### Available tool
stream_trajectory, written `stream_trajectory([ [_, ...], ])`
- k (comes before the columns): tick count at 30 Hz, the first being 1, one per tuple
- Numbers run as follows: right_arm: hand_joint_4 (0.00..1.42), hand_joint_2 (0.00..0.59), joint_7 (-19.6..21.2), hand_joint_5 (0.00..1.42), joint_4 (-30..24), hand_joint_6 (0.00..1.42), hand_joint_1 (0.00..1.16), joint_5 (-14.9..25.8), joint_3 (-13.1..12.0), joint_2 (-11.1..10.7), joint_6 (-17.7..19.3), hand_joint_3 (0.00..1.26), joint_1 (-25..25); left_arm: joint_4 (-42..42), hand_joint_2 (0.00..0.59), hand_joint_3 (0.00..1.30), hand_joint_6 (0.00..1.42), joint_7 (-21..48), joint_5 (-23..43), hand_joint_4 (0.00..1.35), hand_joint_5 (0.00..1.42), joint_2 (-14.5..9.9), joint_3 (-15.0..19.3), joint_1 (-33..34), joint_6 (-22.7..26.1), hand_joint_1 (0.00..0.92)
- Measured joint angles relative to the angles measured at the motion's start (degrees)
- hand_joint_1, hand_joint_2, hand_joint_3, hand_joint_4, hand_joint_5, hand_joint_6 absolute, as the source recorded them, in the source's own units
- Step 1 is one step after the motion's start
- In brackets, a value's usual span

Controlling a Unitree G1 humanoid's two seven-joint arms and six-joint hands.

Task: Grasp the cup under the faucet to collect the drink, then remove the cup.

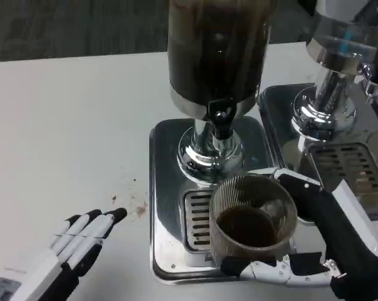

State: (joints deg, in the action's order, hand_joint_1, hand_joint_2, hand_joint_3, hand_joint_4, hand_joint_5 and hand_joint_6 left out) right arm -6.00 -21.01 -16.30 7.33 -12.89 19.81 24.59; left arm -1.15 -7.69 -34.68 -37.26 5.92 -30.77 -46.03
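I have the right robot hand [314, 251] wrapped around the cup [252, 216] at lower centre-right of the frame — fingers on both sides, so it is firmly held. The cup sits over the drip grille [198, 219] of the steel tray [160, 188], just below and in front of the faucet [221, 122] of the dark dispenser [217, 50], and already holds some brown drink. My left robot hand [82, 241] waits at lower left above the worktop [69, 125], fingers extended, holding nothing — clear of the tray.
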Motion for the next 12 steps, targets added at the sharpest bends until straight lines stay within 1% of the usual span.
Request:
stream_trajectory([
  [12, 0.79, 0.095, 0.2, 0.75, 0.0, 0.89, 1.03, -0.9, -0.2, 1.2, -0.1, 0.71, 0.1, 0.0, 0.168, 0.0, 0.0, 0.1, -0.5, 0.0, 0.0, -0.2, 0.0, 0.5, 0.0, 0.0],
])
